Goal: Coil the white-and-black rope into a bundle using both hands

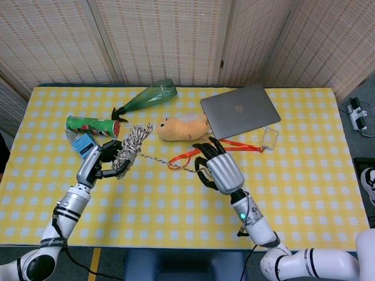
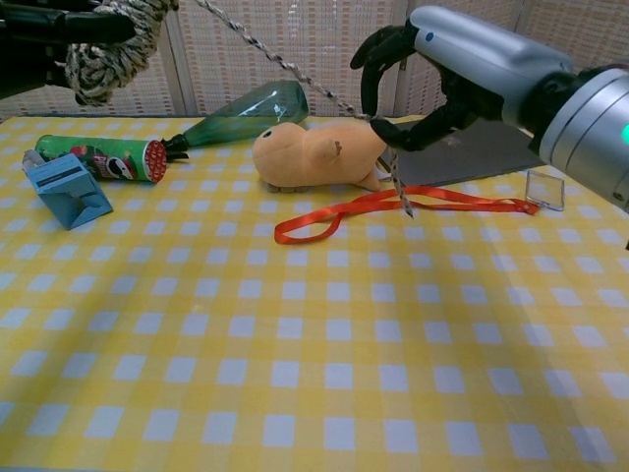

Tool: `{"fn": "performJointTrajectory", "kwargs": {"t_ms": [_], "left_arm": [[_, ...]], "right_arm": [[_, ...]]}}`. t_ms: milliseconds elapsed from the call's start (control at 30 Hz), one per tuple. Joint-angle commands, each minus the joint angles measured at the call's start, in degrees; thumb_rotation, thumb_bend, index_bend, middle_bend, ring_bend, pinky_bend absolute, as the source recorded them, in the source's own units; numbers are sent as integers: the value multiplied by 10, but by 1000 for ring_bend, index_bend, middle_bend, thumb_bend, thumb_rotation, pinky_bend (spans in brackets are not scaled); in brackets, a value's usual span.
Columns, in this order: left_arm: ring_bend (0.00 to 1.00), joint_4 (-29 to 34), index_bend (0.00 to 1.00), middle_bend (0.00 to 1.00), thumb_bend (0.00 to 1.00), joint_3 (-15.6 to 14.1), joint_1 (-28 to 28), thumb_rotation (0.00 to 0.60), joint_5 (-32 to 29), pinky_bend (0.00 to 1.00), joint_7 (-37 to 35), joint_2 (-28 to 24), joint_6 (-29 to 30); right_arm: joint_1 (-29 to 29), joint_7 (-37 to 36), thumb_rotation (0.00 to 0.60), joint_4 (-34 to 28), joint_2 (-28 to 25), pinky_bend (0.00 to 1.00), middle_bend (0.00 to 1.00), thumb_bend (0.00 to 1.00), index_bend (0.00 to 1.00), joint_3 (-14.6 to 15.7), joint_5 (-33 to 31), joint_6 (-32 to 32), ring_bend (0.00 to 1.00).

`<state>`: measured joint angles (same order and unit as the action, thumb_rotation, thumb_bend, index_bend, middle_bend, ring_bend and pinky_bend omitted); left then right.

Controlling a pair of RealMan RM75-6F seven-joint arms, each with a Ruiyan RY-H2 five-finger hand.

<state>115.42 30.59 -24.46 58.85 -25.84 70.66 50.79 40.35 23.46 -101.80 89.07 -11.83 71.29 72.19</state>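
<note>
From overhead we see our left hand (image 1: pixel 101 163) gripping the coiled white-and-black rope (image 1: pixel 132 144); chest view shows its tail dangling below our right hand's (image 2: pixel 432 84) pinching fingers (image 2: pixel 378 74).

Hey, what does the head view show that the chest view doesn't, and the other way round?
Only the head view shows the whole laptop with its logo, both forearms, and the power strip on the floor. Only the chest view shows the loose rope end dangling below the right hand, above the red lanyard. Both show the left hand holding the coiled rope, the plush toy, green bottle and chip can.
</note>
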Motion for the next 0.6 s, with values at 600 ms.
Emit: {"fn": "performJointTrajectory", "kwargs": {"t_ms": [600], "left_arm": [[679,1,782,778,653,-88,-16,600,209,752,-46,-18,33]], "right_arm": [[46,-5,600,-2,-2,84,217,475,683,-92,-125,-60,196]]}}
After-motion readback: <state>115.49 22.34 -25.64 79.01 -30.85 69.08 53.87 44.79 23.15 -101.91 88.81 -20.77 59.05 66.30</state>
